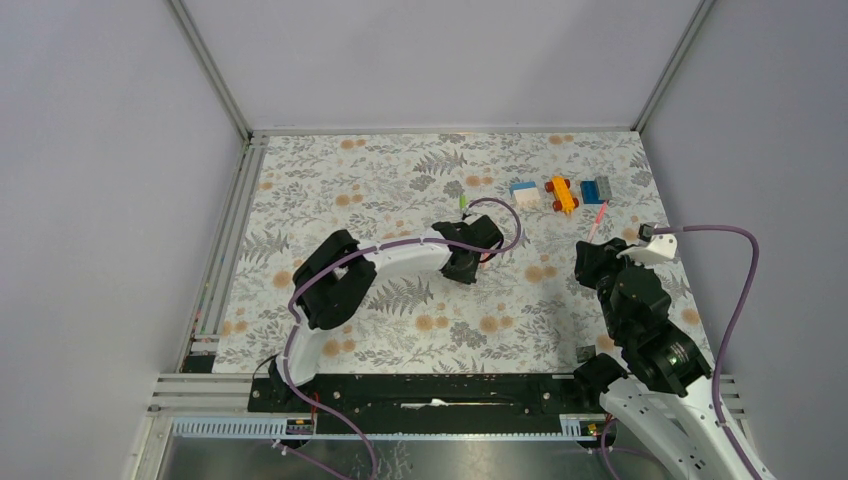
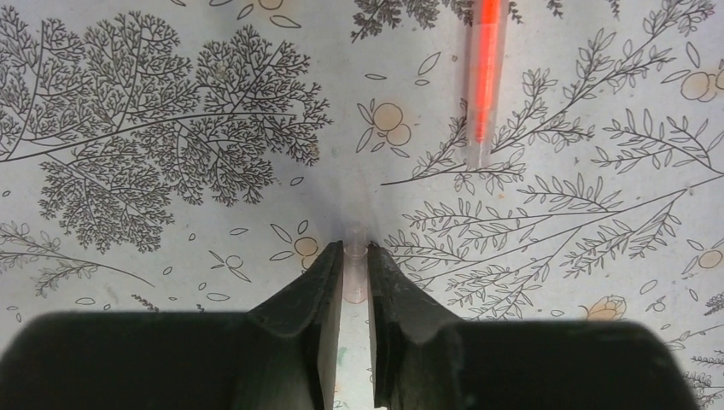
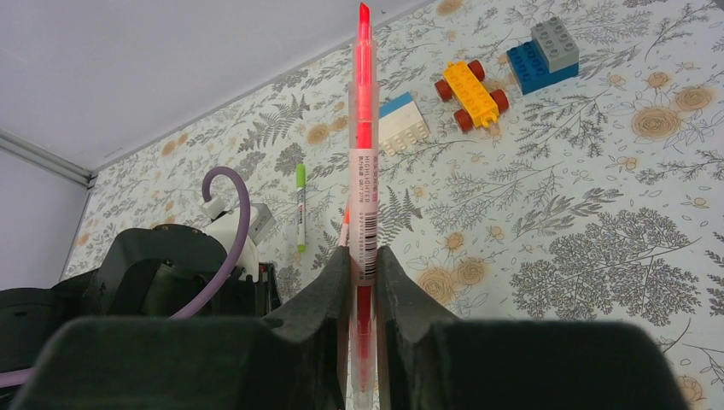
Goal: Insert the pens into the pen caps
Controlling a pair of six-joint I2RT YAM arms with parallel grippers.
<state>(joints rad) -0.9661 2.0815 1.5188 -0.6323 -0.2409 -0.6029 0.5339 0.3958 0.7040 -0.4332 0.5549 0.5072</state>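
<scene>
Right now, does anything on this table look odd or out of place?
Only the three toy blocks at the far edge, odd company for the green-tipped pen. Nothing looks spilled or broken.

Plain pale grey walls (image 1: 430, 60) close in the left, top and right of the frame. Metal posts (image 1: 210, 70) mark the upper corners. The surface (image 1: 400, 180) wears a fern-and-orange-blossom print, evenly lit.

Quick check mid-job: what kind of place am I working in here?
Probably a lab test cell: plain grey panel walls on aluminium framing, a floral table cover, toy blocks as props.
</scene>
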